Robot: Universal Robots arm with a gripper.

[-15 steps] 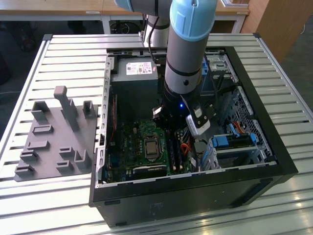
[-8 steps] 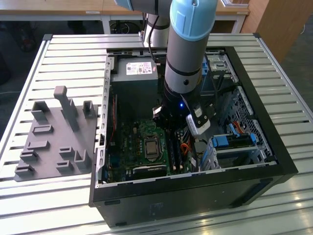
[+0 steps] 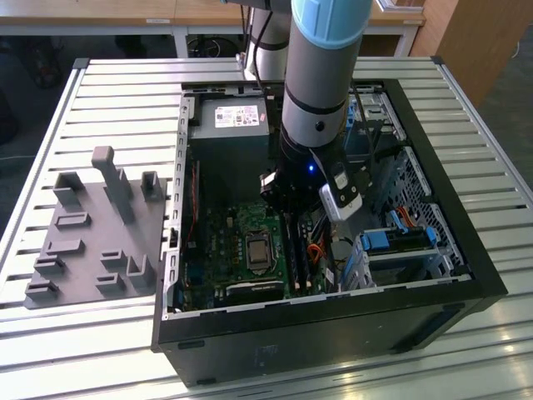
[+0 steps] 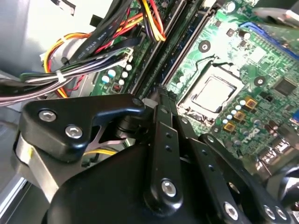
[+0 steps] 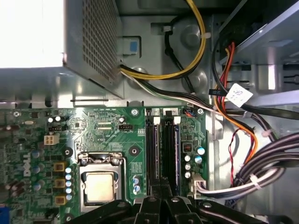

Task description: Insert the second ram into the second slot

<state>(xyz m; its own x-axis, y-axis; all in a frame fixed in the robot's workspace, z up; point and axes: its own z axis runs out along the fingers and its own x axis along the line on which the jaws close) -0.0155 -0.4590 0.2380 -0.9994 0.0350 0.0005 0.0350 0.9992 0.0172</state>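
Over the open computer case (image 3: 466, 275) | gripper (image 5: 161, 193) poised at the motherboard's RAM slots (image 5: 163, 149), aligned for seating | finger state: cannot tell.

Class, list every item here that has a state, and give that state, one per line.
computer case: open, side panel off, lying flat
processor: seated in its socket, no cooler on it
gripper: low inside the case, at the memory slots
memory slots: filled or not, cannot tell

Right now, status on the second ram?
Gripper low over slots. Ram itself hard to make out. Cables beside slots, none across them.
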